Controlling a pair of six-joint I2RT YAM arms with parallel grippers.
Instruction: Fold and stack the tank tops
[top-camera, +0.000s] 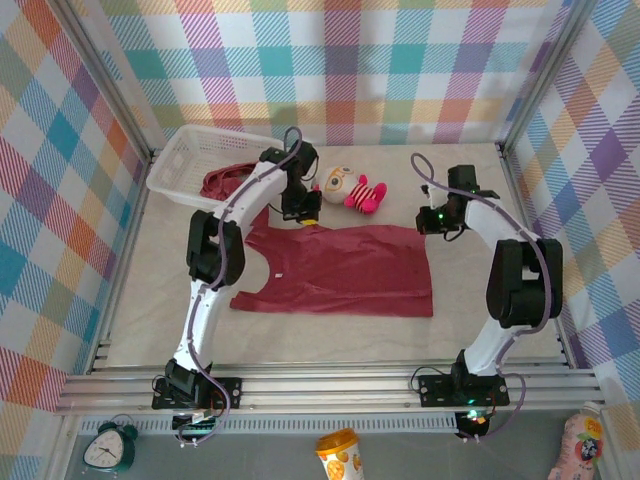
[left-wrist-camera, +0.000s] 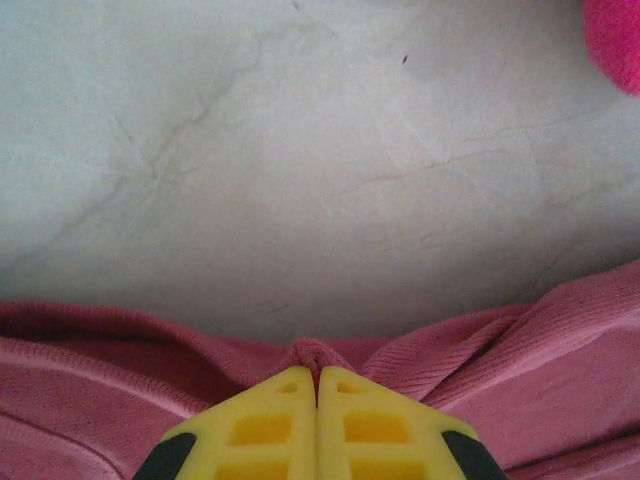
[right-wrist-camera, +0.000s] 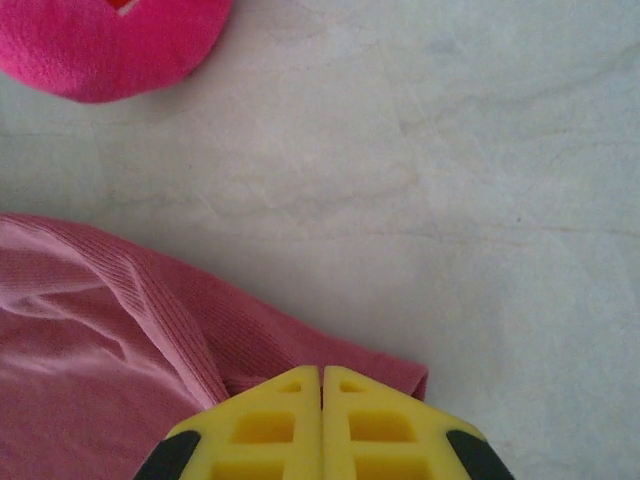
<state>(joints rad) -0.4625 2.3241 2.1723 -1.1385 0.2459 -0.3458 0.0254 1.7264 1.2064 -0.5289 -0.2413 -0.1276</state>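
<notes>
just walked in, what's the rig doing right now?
Both arms are working one maroon tank top spread flat on the table. The left gripper and right gripper are each shut on its far edge, one toward each far corner, likely to start a fold. The second tank top lies crumpled in the white basket, not yet folded. A plush doll sits just beyond.

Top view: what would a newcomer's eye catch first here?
The maroon top is spread flat mid-table, with the left pincer and right pincer shut on its far edge. Behind it lies a pink doll, and a second top is bunched in the white basket, far left.
</notes>
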